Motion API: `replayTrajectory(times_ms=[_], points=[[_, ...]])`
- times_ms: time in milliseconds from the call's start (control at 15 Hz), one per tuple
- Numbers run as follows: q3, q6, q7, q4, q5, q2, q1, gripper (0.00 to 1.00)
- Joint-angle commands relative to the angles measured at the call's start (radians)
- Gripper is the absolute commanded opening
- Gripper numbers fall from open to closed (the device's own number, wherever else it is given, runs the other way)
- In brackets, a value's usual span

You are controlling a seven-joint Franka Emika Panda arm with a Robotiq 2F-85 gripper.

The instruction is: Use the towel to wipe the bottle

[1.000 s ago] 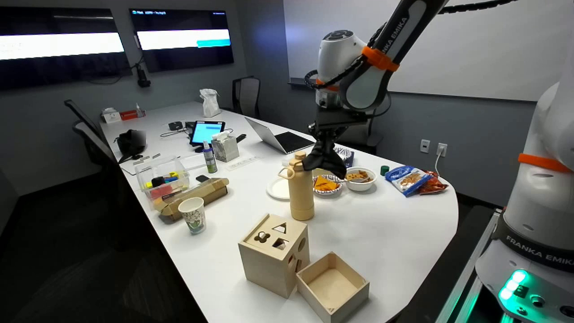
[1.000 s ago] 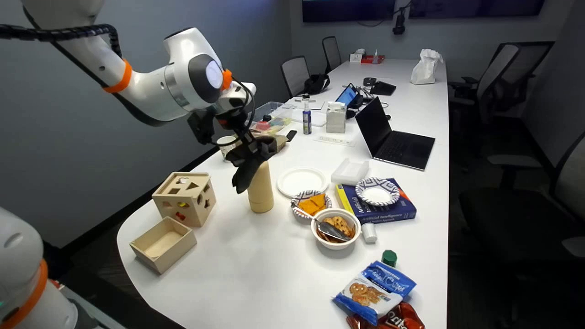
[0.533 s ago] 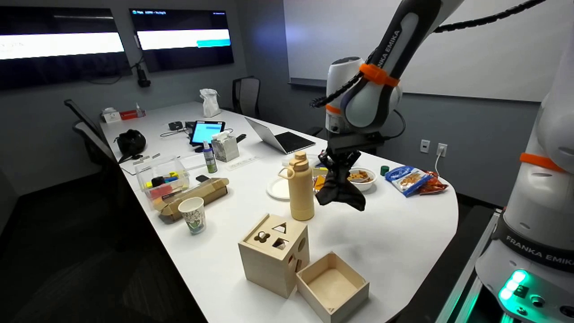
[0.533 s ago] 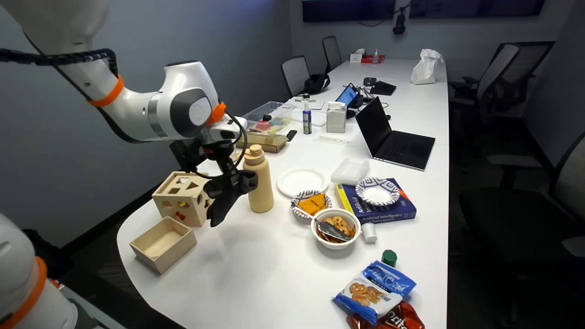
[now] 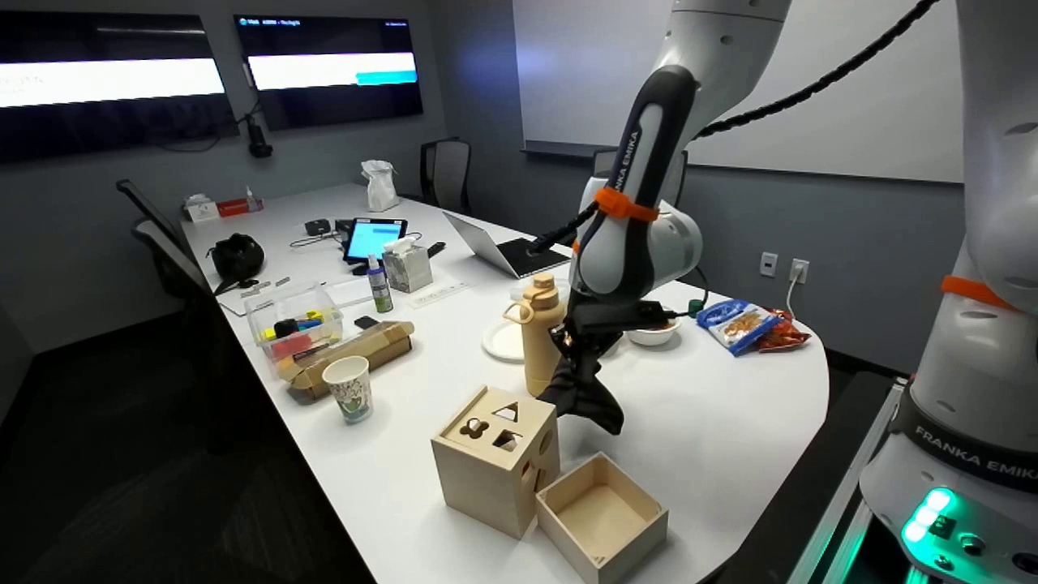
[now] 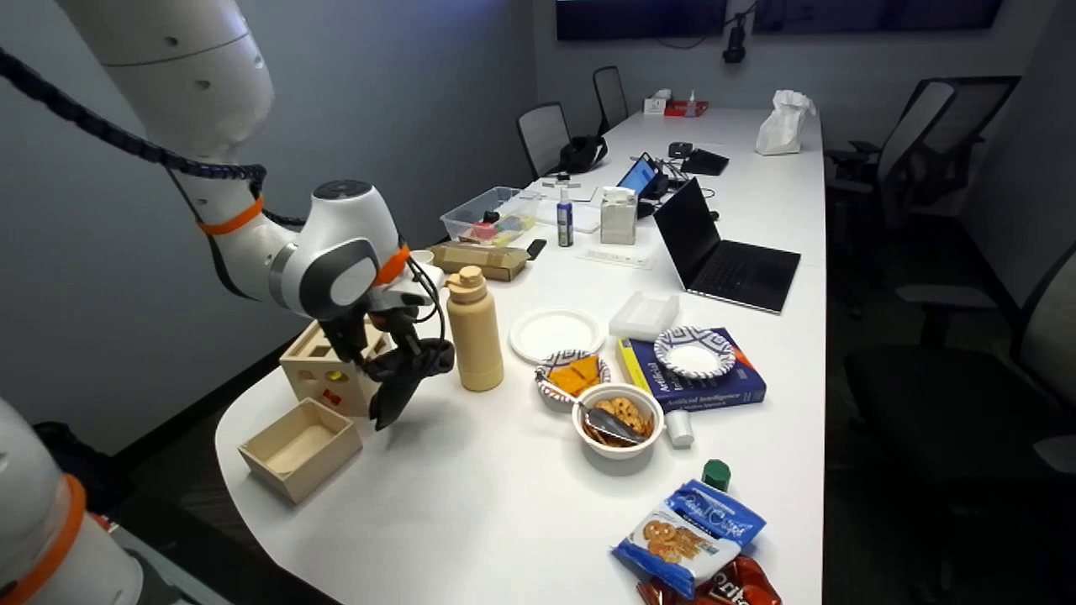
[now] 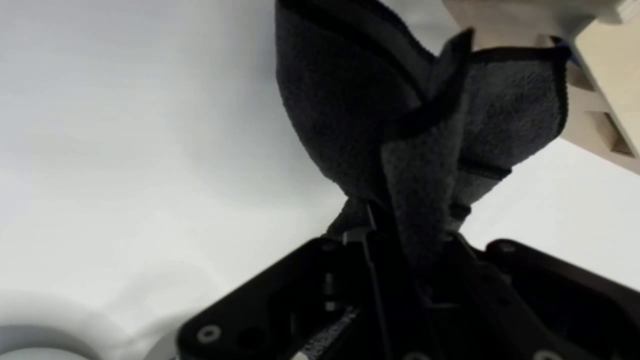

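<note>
The gripper is clenched around a bunched part of the towel, and the dark folds fan out below its grip. In both exterior views I see the towel low over the white table; I can't tell whether its lower end brushes the tabletop. The bottle, tan and upright with its cap on, stands just beside the towel. They look very close, but from here I can't make out whether they touch. The cube, wooden with shaped holes, sits near the towel too, and an open wooden tray stands just beside the cube. A white plate lies flat near the bottle, on the side away from the cube. Next to the plate I see a bowl of orange chips, then a white bowl of crackers. A utensil has its dark end in the crackers, its handle slanting toward the chips. Near the bowls, a dish rests on a book, and a laptop stands open farther along the table.
</note>
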Motion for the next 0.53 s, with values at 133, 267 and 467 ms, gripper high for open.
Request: replayTrajectory(times_ms=[133, 267, 467], points=[[0.198, 0.083, -0.139, 0.126, 0.105, 0.145, -0.184, 0.36], [0.193, 0.063, -0.150, 0.120, 0.103, 0.139, -0.197, 0.49], [0.201, 0.048, -0.158, 0.071, 0.112, 0.091, -0.225, 0.74]])
